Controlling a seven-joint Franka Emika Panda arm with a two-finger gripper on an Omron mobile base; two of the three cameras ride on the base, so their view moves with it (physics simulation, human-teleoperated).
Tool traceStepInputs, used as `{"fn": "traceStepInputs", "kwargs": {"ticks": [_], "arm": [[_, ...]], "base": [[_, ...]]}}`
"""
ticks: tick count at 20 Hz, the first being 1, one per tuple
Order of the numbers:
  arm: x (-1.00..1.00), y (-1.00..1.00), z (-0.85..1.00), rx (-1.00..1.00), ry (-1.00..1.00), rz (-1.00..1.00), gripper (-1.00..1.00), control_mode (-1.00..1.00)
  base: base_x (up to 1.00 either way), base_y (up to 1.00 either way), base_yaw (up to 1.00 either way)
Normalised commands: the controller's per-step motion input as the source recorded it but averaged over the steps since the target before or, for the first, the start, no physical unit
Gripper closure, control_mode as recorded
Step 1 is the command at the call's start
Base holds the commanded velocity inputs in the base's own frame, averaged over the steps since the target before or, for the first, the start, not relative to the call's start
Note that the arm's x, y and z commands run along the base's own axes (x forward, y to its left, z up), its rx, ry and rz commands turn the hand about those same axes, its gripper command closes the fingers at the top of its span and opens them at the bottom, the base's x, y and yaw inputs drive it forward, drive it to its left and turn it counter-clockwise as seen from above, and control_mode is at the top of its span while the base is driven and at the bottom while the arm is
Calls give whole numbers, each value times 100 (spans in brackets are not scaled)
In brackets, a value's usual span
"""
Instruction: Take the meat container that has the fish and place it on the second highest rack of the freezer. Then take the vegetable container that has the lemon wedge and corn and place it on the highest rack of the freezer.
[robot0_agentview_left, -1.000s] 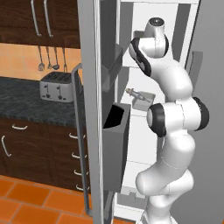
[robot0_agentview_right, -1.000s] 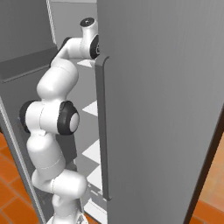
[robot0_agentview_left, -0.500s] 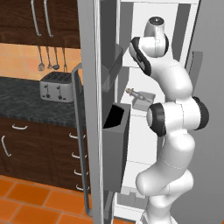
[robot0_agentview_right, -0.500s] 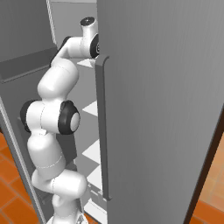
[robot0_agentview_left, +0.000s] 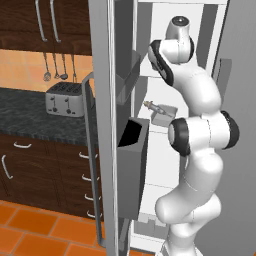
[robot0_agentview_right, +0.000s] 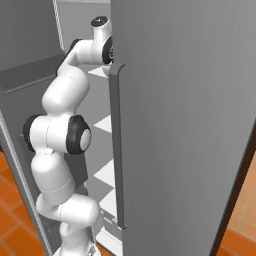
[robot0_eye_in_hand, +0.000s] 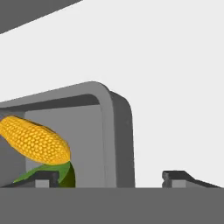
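Two fingertips of our hand (robot0_eye_in_hand: 109, 177) stand spread, gripping nothing, straddling the rim of the vegetable container (robot0_eye_in_hand: 116, 131) on a white freezer (robot0_agentview_left: 165, 60) shelf. The corn (robot0_eye_in_hand: 35, 140) lies inside it. The meat container (robot0_agentview_left: 162, 116) with the fish (robot0_agentview_left: 152, 106) sits on a shelf below our hand.

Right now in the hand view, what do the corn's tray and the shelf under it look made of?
The vegetable container looks like metal with a matte grey finish: uniform grey, thin wall, rolled rim, rounded corner. It could be grey plastic, since the render shows no glints. The shelf looks like flat white plastic or painted metal: plain white with no grain or wire pattern. The corn has a kerneled yellow texture and a green husk.
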Motion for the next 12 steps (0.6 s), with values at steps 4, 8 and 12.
{"fn": "traceStepInputs", "kwargs": {"ticks": [4,8,12], "arm": [[-91,2,12,-2,-36,0,-100,-100],[-100,14,3,0,-23,0,-100,-100],[-100,7,4,0,-14,0,-100,-100]], "base": [[0,0,0],[0,0,0],[0,0,0]]}}
